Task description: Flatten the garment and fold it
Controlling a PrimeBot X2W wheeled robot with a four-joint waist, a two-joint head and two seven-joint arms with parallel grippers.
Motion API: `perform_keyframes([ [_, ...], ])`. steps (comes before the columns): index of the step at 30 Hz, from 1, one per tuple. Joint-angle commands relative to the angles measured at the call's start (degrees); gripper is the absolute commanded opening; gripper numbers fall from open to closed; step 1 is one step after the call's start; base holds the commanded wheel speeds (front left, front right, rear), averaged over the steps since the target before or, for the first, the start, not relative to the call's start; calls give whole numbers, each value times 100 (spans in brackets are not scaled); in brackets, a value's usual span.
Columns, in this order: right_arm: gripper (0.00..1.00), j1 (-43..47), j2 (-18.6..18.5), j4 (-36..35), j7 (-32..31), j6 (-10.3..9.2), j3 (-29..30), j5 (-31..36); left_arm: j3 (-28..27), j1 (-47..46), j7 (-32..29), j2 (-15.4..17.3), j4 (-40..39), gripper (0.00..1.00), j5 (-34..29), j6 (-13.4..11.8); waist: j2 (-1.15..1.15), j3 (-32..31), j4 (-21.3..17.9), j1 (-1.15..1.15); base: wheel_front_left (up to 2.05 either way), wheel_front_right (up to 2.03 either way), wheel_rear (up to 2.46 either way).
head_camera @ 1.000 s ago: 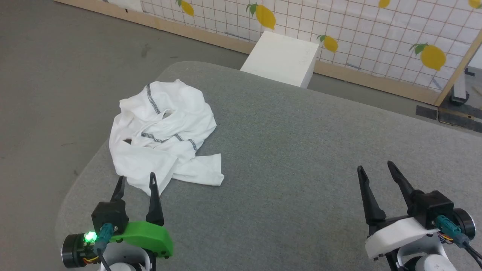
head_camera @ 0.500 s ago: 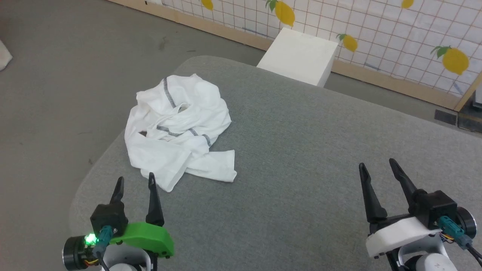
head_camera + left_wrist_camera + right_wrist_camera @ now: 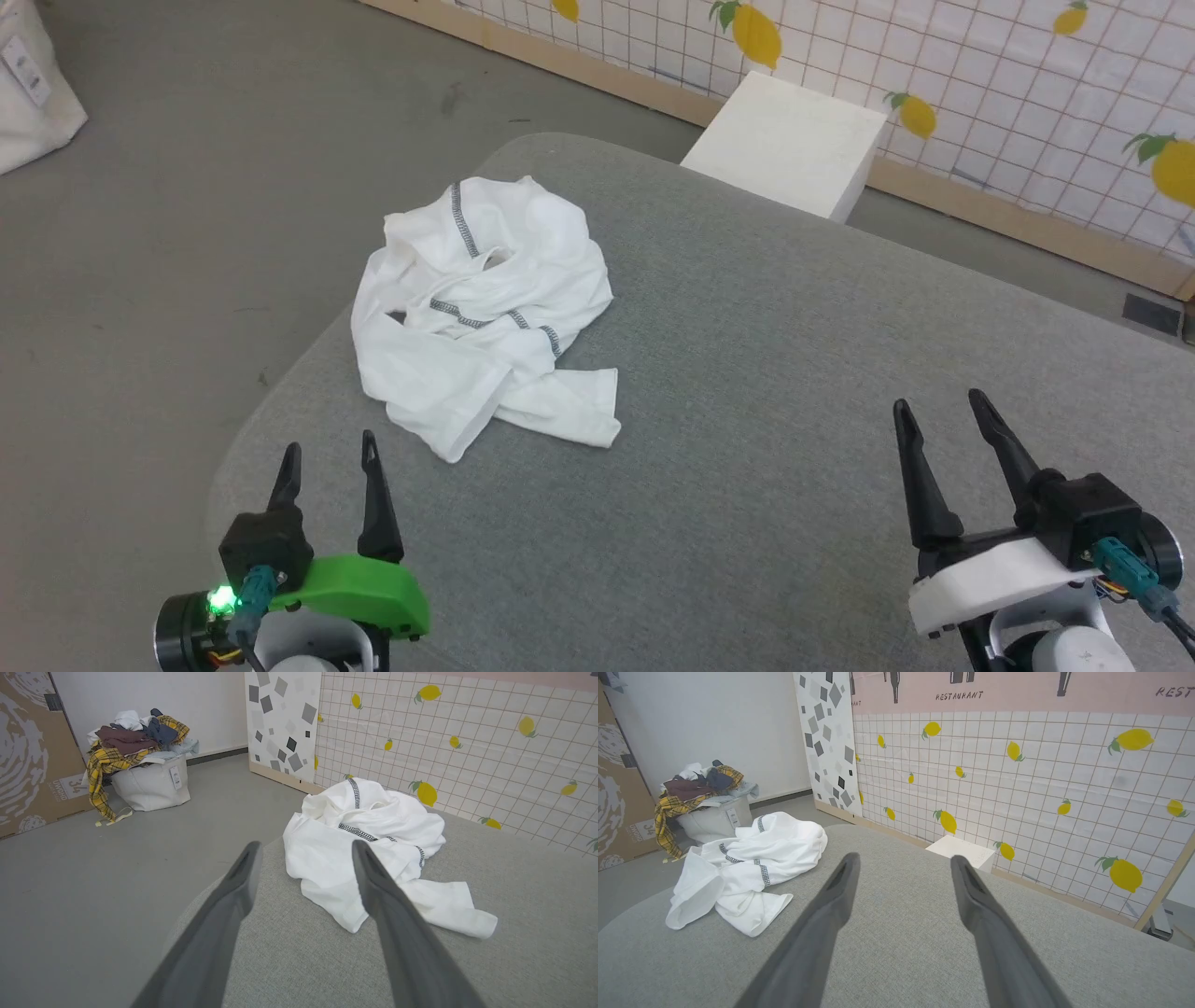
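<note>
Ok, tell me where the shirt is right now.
In the head view the shirt lies crumpled near the far-left corner of the grey table, just ahead of the left fingers and not touching them.

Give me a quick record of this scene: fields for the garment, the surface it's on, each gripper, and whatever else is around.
garment: white shirt, crumpled in a heap, grey seams showing, not yet flattened or folded
surface: grey table; garment lies toward its far left corner
left gripper: open, empty, just short of the garment's near edge
right gripper: open, empty, over bare table, well away from the garment
surroundings: white box on the floor beyond the table; basket of clothes on the floor
</note>
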State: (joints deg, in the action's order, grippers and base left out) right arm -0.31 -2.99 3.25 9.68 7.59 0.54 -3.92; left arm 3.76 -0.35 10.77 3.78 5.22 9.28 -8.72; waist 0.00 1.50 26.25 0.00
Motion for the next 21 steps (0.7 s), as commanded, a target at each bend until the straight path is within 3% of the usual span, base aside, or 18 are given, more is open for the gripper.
perform_keyframes([
  [1,100,-112,8,24,76,-7,9,-45,-6,-53,66,19,28,100,72,-51,0,5,41,0,0,0,0],
  [21,100,-169,11,35,249,-9,25,-111,11,-87,301,21,78,100,245,-233,0,146,387,0,0,0,0],
])
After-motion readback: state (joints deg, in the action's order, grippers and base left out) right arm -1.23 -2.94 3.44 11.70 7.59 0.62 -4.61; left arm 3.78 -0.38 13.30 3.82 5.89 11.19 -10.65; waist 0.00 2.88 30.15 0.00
